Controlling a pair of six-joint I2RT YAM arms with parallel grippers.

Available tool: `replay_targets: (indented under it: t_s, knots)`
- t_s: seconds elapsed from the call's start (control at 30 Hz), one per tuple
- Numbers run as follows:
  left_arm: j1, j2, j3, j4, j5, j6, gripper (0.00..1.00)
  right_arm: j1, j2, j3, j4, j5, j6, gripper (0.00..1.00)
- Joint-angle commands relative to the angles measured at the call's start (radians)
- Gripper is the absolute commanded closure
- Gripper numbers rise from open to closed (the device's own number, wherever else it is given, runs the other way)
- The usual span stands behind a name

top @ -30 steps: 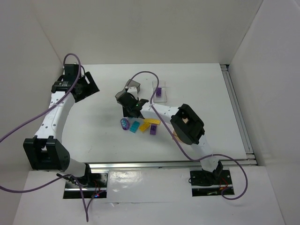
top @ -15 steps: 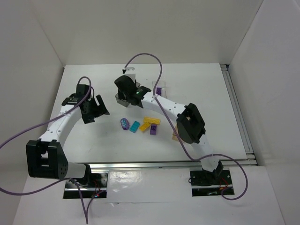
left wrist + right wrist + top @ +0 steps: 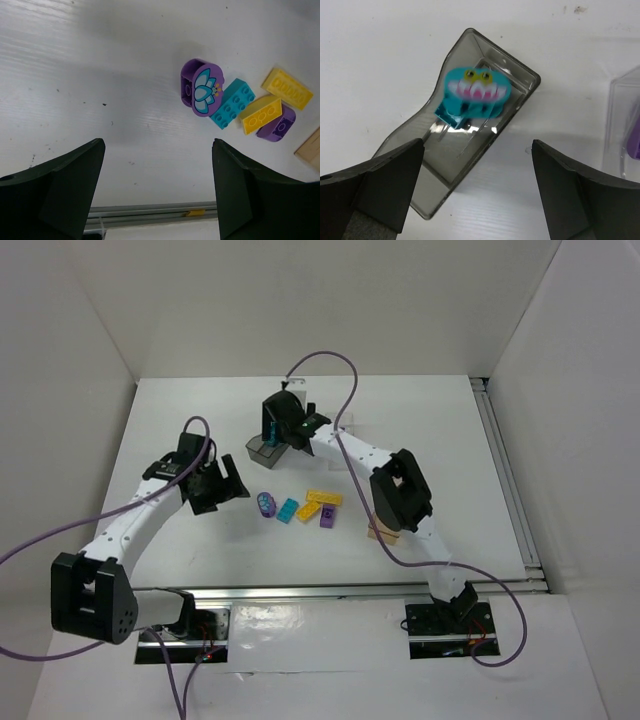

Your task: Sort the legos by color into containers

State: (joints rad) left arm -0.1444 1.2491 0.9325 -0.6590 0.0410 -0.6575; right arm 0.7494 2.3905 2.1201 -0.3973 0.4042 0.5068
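My right gripper [image 3: 477,192] hangs open above the smoky dark grey container [image 3: 432,172]. A teal lego with a toothy face [image 3: 475,95] shows blurred over that tray's far half, free of both fingers. In the top view the same tray [image 3: 256,450] lies under the right gripper [image 3: 280,435]. My left gripper [image 3: 157,192] is open and empty, just left of the loose pile. The pile holds a round purple-and-teal piece [image 3: 200,87], a teal brick [image 3: 232,102], two yellow bricks [image 3: 287,87] [image 3: 260,115] and a purple brick [image 3: 277,125].
A clear container [image 3: 620,95] with a purple brick [image 3: 634,131] in it sits right of the dark one. The tan container [image 3: 383,532] lies partly under the right arm's forearm. The table's metal front rail [image 3: 150,214] runs nearer to me than the left gripper.
The right gripper carried the teal lego from the pile to the dark tray and opened, letting it go. The left arm swung right and nearer, toward the pile.
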Motion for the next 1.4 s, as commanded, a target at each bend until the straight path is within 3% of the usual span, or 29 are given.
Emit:
replay_targets:
  t_s: [0.0, 0.3, 0.57, 0.8, 1.07, 1.2, 1.37]
  knots:
    - [-0.066, 0.050, 0.026, 0.030, -0.021, -0.050, 0.08, 0.004, -0.215, -0.116, 0.074, 0.047, -0.004, 0.05]
    - [-0.291, 0.300, 0.150, 0.075, -0.136, -0.140, 0.16, -0.021, -0.628, -0.555, 0.118, 0.134, -0.004, 0.05]
    - [-0.322, 0.461, 0.229, 0.065, -0.222, -0.195, 0.22, -0.086, -0.907, -0.824, 0.049, 0.170, 0.007, 0.03]
    - [-0.322, 0.532, 0.259, 0.055, -0.256, -0.226, 0.35, -0.150, -1.021, -0.925, 0.026, 0.134, 0.007, 0.03]
    - [-0.322, 0.544, 0.350, 0.056, -0.230, -0.179, 0.72, -0.168, -1.070, -0.966, -0.017, 0.116, 0.007, 0.03]
    - [-0.346, 0.567, 0.483, 0.056, -0.178, -0.110, 0.72, -0.188, -1.119, -0.976, -0.052, 0.107, 0.007, 0.03]
    - [-0.394, 0.717, 0.821, 0.010, -0.156, -0.057, 0.72, -0.197, -1.177, -1.018, -0.107, 0.033, 0.033, 0.03]
